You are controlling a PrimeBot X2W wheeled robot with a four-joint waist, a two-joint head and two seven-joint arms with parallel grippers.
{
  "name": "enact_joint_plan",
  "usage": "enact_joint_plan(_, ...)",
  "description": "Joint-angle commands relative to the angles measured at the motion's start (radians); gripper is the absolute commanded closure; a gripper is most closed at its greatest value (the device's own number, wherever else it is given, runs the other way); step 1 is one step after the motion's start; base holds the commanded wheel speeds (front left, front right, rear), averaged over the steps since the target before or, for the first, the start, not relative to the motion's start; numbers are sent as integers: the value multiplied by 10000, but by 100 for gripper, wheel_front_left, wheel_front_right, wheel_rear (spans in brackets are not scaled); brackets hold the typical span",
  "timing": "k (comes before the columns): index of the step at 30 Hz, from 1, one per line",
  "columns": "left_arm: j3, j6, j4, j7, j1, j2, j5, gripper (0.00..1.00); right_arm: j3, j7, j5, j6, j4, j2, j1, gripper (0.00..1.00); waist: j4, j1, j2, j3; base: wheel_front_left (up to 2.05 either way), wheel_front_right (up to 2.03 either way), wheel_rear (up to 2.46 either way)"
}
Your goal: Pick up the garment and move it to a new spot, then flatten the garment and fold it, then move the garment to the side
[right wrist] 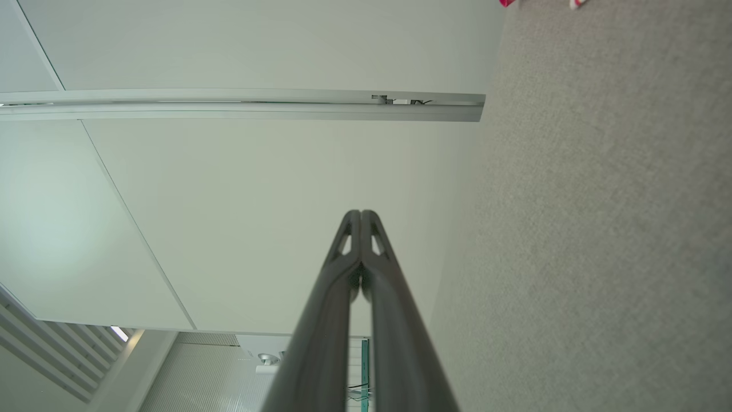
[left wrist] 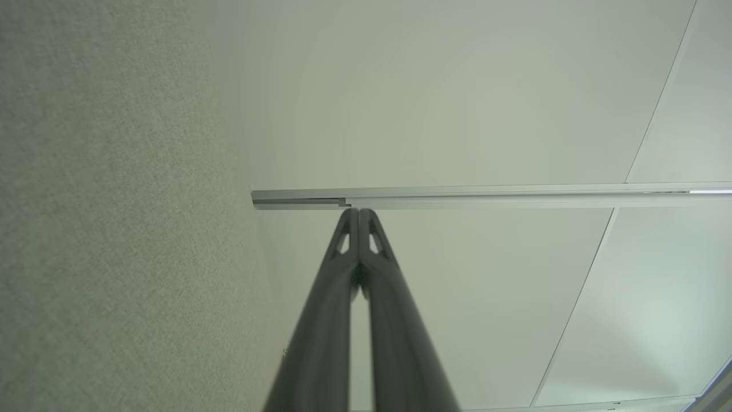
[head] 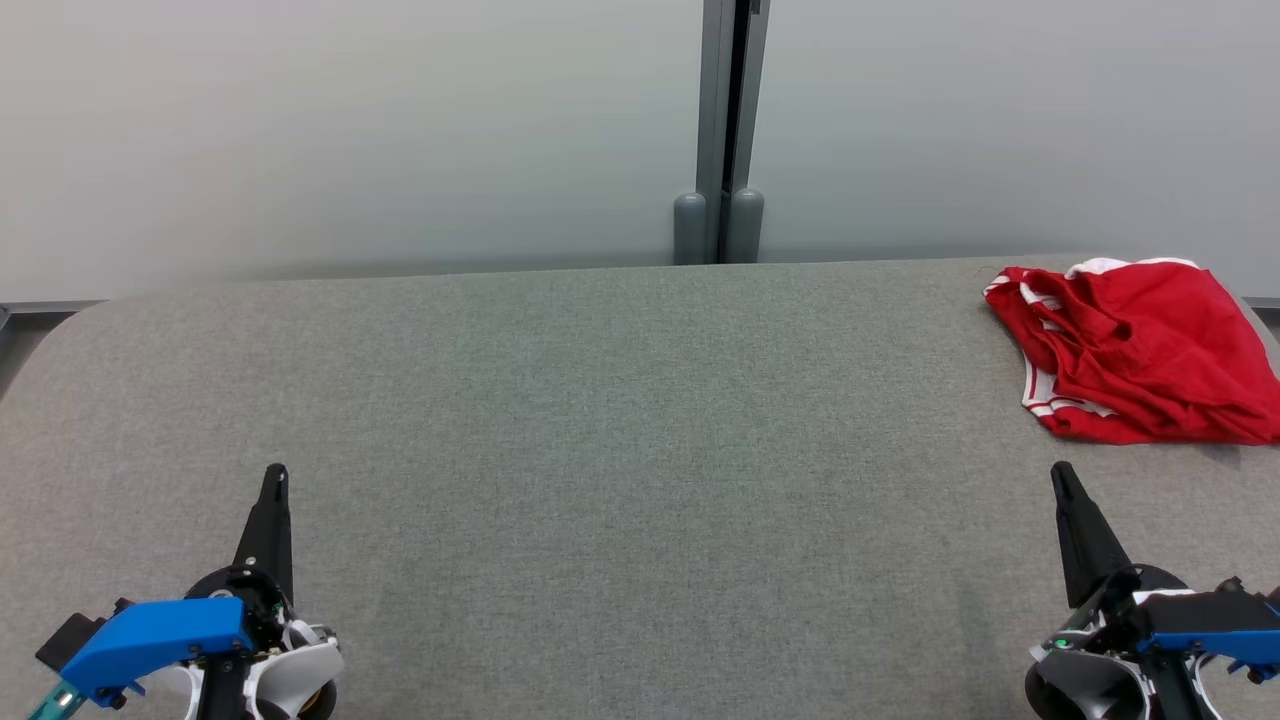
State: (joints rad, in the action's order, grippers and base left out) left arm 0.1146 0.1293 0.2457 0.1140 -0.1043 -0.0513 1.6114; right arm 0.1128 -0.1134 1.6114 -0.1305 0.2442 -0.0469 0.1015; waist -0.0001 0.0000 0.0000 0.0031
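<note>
A crumpled red garment (head: 1135, 350) with white trim lies at the far right corner of the grey fabric table (head: 620, 420); a sliver of the garment (right wrist: 507, 3) touches the top edge of the right wrist view. My left gripper (head: 276, 472) hovers at the lower left, shut, with nothing in it, its tips pressed together (left wrist: 359, 210). At the lower right, my right gripper (head: 1061, 468) is likewise shut and holds nothing (right wrist: 360, 212). It sits a short way in front of the garment, not touching it.
Pale wall panels rise behind the table, joined by a grey vertical post (head: 725, 130). The table's corners are rounded at the far left and far right. Wide bare cloth lies between the two grippers.
</note>
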Motion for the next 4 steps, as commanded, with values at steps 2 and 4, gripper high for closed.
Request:
enact_joint_plan(2,15,52,2,40,-105,28,27,100,29,-36,29,-4,20,-62,141,100,1,0,0,0,0,0,0)
enact_joint_plan(4,15,52,2,40,-105,28,27,100,29,-36,29,-4,20,-62,140,100,1,0,0,0,0,0,0)
